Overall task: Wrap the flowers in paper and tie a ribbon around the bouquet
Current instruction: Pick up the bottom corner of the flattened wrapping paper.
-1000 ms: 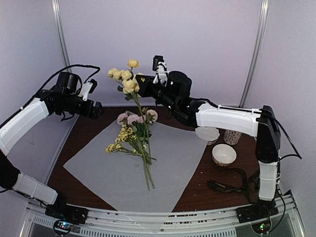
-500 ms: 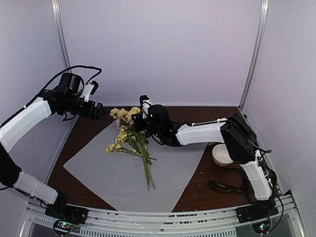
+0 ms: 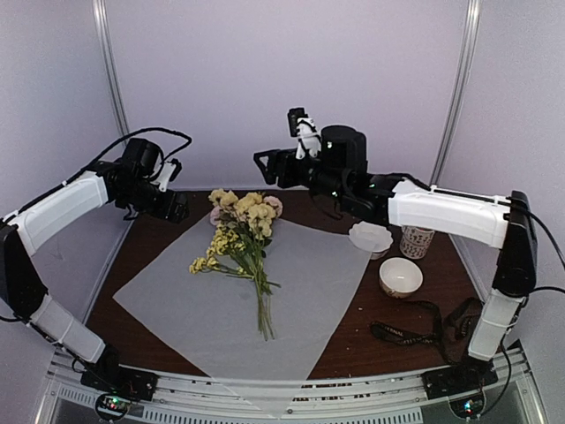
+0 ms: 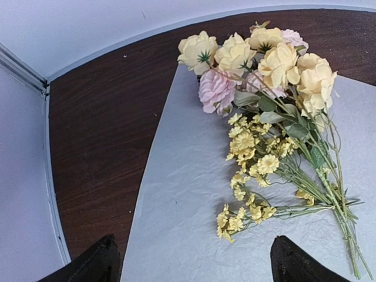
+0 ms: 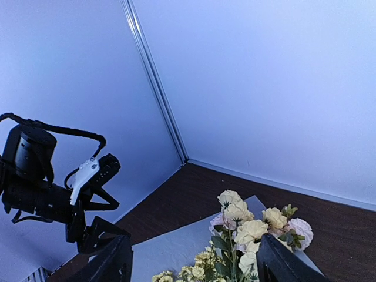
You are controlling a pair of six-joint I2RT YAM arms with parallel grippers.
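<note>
Flowers [image 3: 243, 234]: one bunch, lay flat on the paper [image 3: 300, 291]. Blooms pointed to the far wall, stems to the near edge. Pale yellow and pink heads sat at the sheet's far corner, a few over bare wood. The smaller yellow sprigs fanned out to the left.

Paper: one sheet seen, spread like a diamond and not wrapped around anything. Its near corner hung over the table's front edge.

Ribbon [image 3: 415, 334]: one dark strip, loose on the wood to the right of the paper and near the right arm's base. It was not touching the flowers.

Table [image 3: 159, 230]: dark brown wood. Pale lilac walls [image 3: 265, 71] closed it in on three sides, with two metal corner posts.

Other items, all right of the paper: one white bowl [image 3: 400, 276], one scalloped white dish [image 3: 370, 237] and one patterned cup [image 3: 415, 240].

There were two arms. The left gripper [image 3: 181, 208] was raised over the far-left wood, just left of the blooms. Its jaws were spread wide and held nothing. The right gripper [image 3: 263, 170] was up in the air above and to the right of the blooms, well clear of them. Its jaws were also apart and empty. Neither gripper touched the flowers, paper or ribbon.
</note>
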